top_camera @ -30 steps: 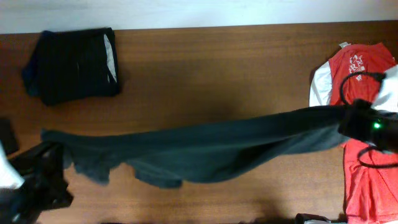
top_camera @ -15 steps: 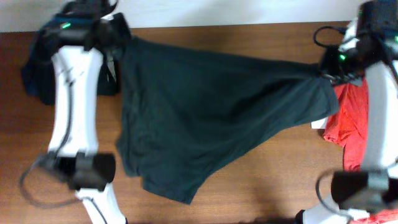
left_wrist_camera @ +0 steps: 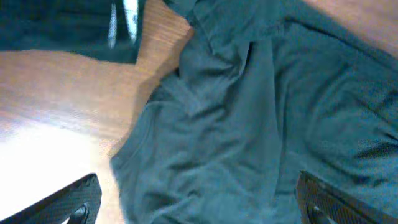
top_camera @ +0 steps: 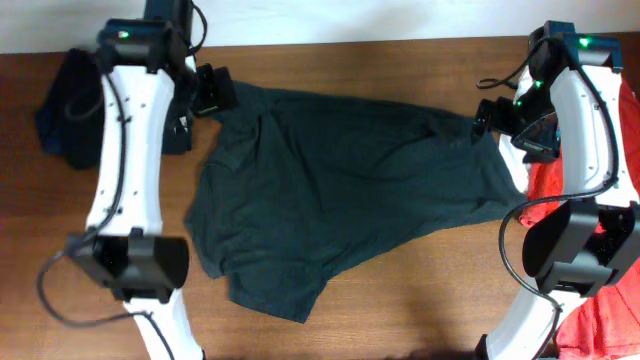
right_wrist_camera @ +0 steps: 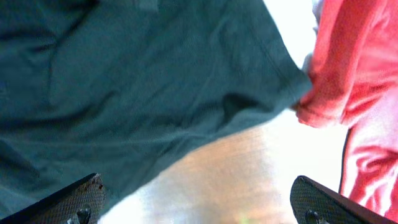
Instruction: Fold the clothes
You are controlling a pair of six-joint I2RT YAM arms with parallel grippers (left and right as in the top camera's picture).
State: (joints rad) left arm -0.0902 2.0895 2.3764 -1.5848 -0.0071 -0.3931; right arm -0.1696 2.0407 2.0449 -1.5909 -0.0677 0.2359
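Lying below left tool [top_camera: 214,92]: dark garment [top_camera: 340,190]

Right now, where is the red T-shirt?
Overhead view: the red T-shirt lies far right, partly under the right arm, beside the right end of the spread dark garment.

The table [top_camera: 400,75] is brown wood with dark lines in it. A pale strip [top_camera: 350,18] runs along its far edge. Bright light shines on the wood.
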